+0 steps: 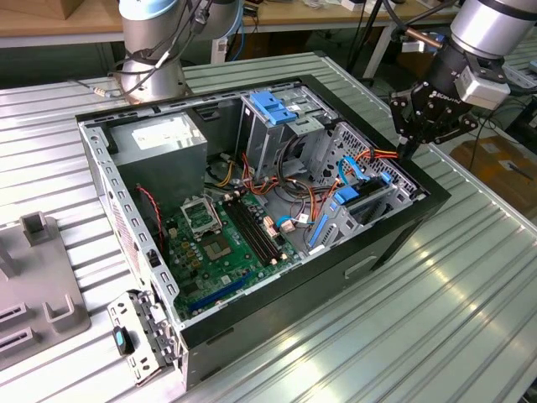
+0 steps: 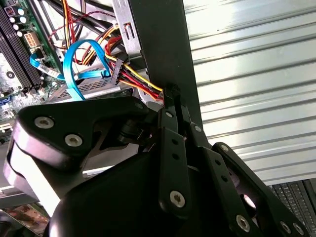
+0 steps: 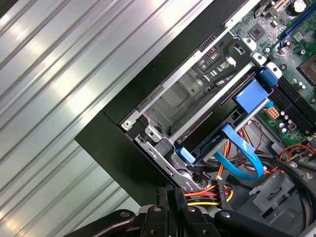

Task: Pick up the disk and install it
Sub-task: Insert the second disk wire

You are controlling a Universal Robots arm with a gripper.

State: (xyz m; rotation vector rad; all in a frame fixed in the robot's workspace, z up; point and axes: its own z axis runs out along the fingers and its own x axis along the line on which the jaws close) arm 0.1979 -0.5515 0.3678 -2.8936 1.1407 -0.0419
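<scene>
A ribbed metal table in a cluttered workshop carries an open black computer case, lying on its side with the green motherboard exposed. At the case's end nearer the exterior view's right, the disk sits in the drive cage in its blue rail frame, with a blue data cable and a bundle of red, yellow and orange power wires just beside it.

The gripper hangs over that corner of the case, its fingers closed on the power cable.

By the look of it the disk is already seated and the work is at the stage of connecting the power cable. Whether the rail has latched fully is hard to tell: the cage walls and cables hide most of the drive, and the gripper's body blocks much of both wrist views.
</scene>
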